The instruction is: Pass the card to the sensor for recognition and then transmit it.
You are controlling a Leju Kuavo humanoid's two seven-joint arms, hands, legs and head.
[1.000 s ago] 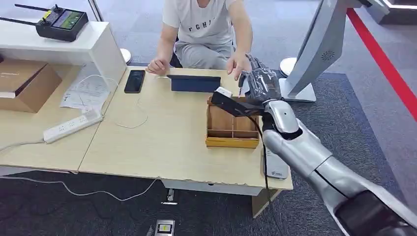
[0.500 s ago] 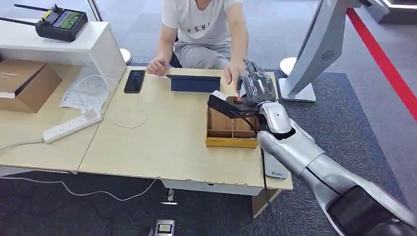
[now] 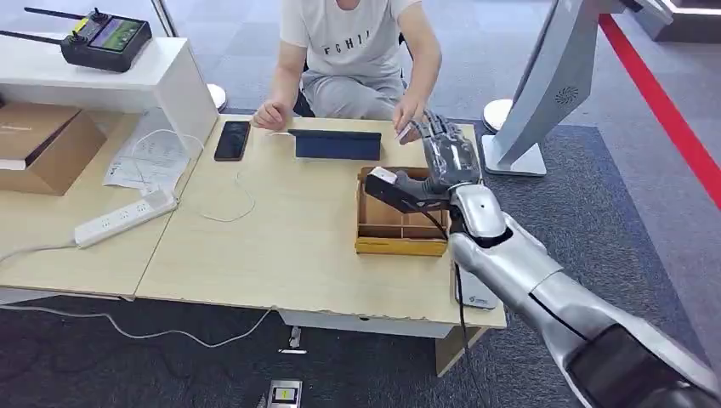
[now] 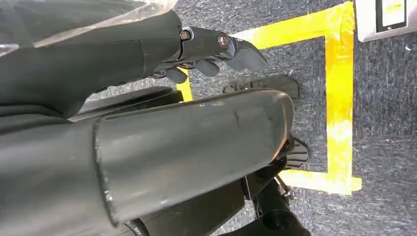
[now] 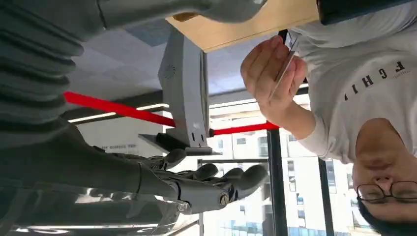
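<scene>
Above far edge of surface (image 3: 298,246), person's hand (image 3: 409,110) pinches card (image 5: 284,66), thin edge showing. Right hand (image 3: 449,153) just beside it, fingers spread, holding nothing. Card lies just past fingertips. Left hand (image 4: 216,54) hangs low, open, holding nothing.

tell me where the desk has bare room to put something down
The widest bare patch is the desk between the white cable and the wooden box, forward to the near edge. A smaller strip lies between the phone and the tablet. It is crowded around the box, where the right hand meets the person's hand.
</scene>
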